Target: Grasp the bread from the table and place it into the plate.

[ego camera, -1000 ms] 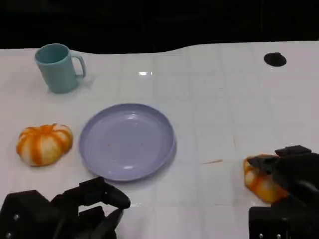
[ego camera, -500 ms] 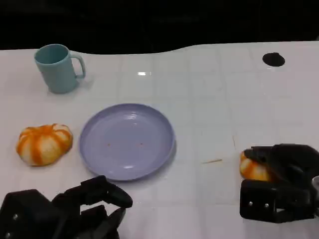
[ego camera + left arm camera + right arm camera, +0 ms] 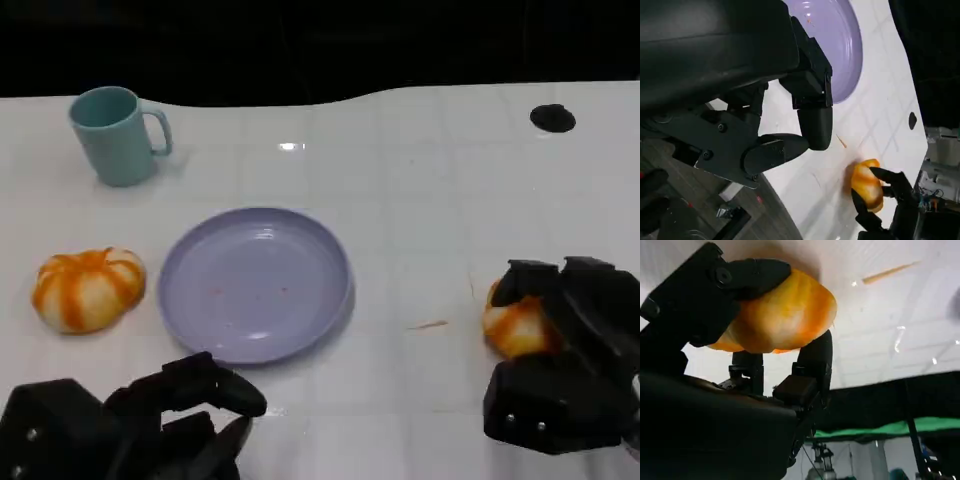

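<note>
An orange-and-white bread roll (image 3: 517, 327) sits inside my right hand (image 3: 562, 358) at the right of the table; the fingers wrap around it, and the right wrist view shows the bread (image 3: 781, 316) gripped between them. In the left wrist view the same bread (image 3: 866, 184) appears far off with black fingers on it. The lilac plate (image 3: 254, 283) lies mid-table, left of that hand, with nothing in it. A second striped bread (image 3: 88, 288) lies left of the plate. My left hand (image 3: 150, 420) hovers at the front left, fingers curled, holding nothing.
A teal mug (image 3: 116, 135) stands at the back left. A black round spot (image 3: 552, 118) marks the table's far right. A thin orange sliver (image 3: 427, 325) lies between plate and right hand. The table's far edge meets a dark background.
My right hand has closed around the bread at the right, which still sits on the table. The left hand, plate and other bread stay put.
</note>
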`<move>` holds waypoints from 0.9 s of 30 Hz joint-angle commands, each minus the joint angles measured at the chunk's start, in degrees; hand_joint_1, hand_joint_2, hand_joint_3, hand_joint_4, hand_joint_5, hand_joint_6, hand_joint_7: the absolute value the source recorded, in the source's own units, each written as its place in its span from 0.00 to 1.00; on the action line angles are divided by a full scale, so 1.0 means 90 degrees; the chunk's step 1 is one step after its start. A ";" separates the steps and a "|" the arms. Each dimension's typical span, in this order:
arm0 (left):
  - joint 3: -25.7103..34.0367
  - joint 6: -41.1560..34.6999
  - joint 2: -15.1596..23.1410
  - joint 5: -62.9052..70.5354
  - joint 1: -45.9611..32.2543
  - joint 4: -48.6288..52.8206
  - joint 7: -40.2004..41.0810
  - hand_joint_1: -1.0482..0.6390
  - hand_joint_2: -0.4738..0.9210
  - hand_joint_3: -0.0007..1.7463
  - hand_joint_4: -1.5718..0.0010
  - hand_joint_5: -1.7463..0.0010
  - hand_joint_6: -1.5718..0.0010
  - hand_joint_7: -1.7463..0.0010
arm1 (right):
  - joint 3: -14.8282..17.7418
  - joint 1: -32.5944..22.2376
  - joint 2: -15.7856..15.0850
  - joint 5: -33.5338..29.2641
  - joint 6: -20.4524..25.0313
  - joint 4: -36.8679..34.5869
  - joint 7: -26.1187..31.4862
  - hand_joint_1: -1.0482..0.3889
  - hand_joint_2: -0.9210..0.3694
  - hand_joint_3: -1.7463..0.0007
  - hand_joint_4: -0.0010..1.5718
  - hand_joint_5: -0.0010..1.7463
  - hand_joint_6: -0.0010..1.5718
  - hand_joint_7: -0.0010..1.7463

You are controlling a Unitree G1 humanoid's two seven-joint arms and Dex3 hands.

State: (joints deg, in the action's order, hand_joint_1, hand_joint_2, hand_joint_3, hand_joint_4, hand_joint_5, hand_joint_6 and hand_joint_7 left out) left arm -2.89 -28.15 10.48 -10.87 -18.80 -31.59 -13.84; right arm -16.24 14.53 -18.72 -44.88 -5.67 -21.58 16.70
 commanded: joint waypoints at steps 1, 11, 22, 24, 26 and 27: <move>0.0023 -0.0033 0.0015 0.0024 -0.0023 -0.0034 0.0081 0.47 0.89 0.43 0.59 0.00 0.61 0.26 | 0.0071 0.0040 -0.0040 0.0123 -0.0222 0.0180 0.0383 0.65 0.42 0.35 0.59 1.00 0.56 0.75; 0.0019 -0.0057 0.0005 -0.0001 0.0010 -0.0015 0.0078 0.48 0.88 0.44 0.59 0.00 0.62 0.25 | 0.0062 -0.0064 0.0221 0.0606 -0.0790 0.0886 0.0300 0.67 0.48 0.27 0.60 1.00 0.46 0.99; 0.0027 -0.0113 -0.0032 -0.0016 0.0038 0.0016 0.0103 0.48 0.87 0.44 0.59 0.00 0.62 0.24 | -0.0061 0.0051 0.0869 0.1191 -0.0851 0.1236 -0.0332 0.66 0.54 0.16 0.62 1.00 0.51 0.92; 0.0018 -0.0081 -0.0007 0.0001 0.0039 0.0024 0.0082 0.48 0.87 0.44 0.59 0.00 0.62 0.24 | -0.0092 0.0122 0.0989 0.1281 -0.0948 0.1137 -0.0416 0.67 0.54 0.16 0.62 1.00 0.51 0.92; 0.0005 -0.0054 0.0015 0.0024 0.0034 0.0025 0.0068 0.49 0.87 0.45 0.59 0.00 0.62 0.24 | -0.0160 0.0235 0.1099 0.1315 -0.0986 0.0983 -0.0456 0.68 0.53 0.17 0.62 1.00 0.50 0.94; -0.0001 -0.0045 0.0021 0.0034 0.0030 0.0025 0.0067 0.49 0.87 0.45 0.59 0.00 0.62 0.24 | -0.0186 0.0282 0.1138 0.1305 -0.0986 0.0920 -0.0454 0.68 0.53 0.17 0.62 1.00 0.50 0.95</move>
State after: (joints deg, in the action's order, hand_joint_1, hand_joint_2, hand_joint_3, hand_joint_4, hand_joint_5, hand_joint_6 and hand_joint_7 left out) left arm -2.93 -28.81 10.02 -10.88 -18.48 -31.65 -13.34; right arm -17.74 15.34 -9.09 -33.84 -14.08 -11.90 12.84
